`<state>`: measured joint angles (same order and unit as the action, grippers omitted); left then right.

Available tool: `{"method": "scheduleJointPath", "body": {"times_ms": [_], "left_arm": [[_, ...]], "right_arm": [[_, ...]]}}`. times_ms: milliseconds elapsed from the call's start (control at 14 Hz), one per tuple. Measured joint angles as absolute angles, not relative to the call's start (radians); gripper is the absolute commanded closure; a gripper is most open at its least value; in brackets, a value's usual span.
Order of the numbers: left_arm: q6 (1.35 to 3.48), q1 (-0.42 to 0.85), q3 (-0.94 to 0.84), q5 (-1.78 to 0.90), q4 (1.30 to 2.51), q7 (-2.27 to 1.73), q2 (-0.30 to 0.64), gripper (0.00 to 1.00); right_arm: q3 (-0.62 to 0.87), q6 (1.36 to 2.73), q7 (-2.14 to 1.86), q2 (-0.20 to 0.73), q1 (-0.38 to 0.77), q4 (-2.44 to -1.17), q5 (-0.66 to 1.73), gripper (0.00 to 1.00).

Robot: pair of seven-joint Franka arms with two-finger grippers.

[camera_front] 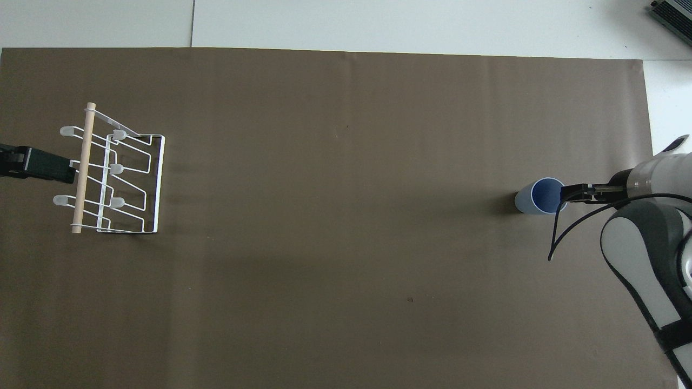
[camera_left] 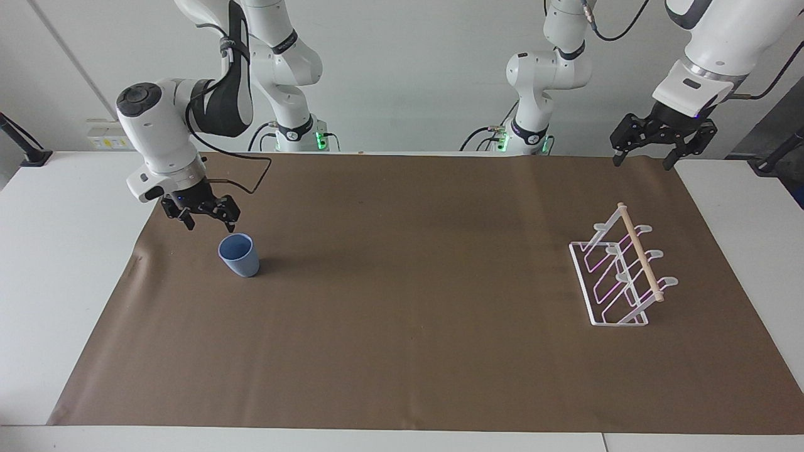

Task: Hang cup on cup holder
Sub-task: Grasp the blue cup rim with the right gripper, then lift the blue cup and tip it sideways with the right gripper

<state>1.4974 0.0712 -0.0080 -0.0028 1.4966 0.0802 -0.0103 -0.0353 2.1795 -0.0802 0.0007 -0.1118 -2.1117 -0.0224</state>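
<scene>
The light-blue cup (camera_left: pixel 239 256) (camera_front: pixel 540 197) stands upright, mouth up, on the brown mat toward the right arm's end of the table. My right gripper (camera_left: pixel 209 223) (camera_front: pixel 566 193) hangs open just above the cup's rim, at the rim's side toward that end. A small gap shows between its fingertips and the rim. The white wire cup holder (camera_left: pixel 640 252) (camera_front: pixel 83 167), with a wooden dowel on top, stands at the left arm's end. My left gripper (camera_left: pixel 644 162) (camera_front: pixel 65 168) waits open in the air over the mat's edge beside the holder, holding nothing.
The brown mat (camera_left: pixel 402 326) covers most of the white table (camera_left: pixel 56 282). A black cable (camera_front: pixel 562 237) loops down from the right wrist beside the cup. The mat has a small wrinkle (camera_left: pixel 135 257) at its edge near the cup.
</scene>
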Motion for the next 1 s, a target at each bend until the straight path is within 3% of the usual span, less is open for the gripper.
{"method": "scheduleJointPath", "body": {"times_ms": [714,857,929,1000], "left_arm": [[1.498,0.072,-0.009,-0.003,1.497,0.081,-0.010,0.00],[1.498,0.072,-0.009,-0.003,1.497,0.081,-0.010,0.00],[1.498,0.072,-0.010,-0.003,1.497,0.081,-0.010,0.00],[1.498,0.072,-0.011,-0.003,1.497,0.081,-0.010,0.00]], "right_arm": [[-0.027,2.344,-0.084,0.082,-0.109,-2.146,-0.022,0.00],[-0.027,2.360,-0.085,0.093,-0.109,-2.146,-0.022,0.22],[-0.027,2.360,-0.085,0.095,-0.109,-2.147,-0.022,0.40],[-0.027,2.360,-0.085,0.096,-0.109,-2.148,-0.022,0.67]]}}
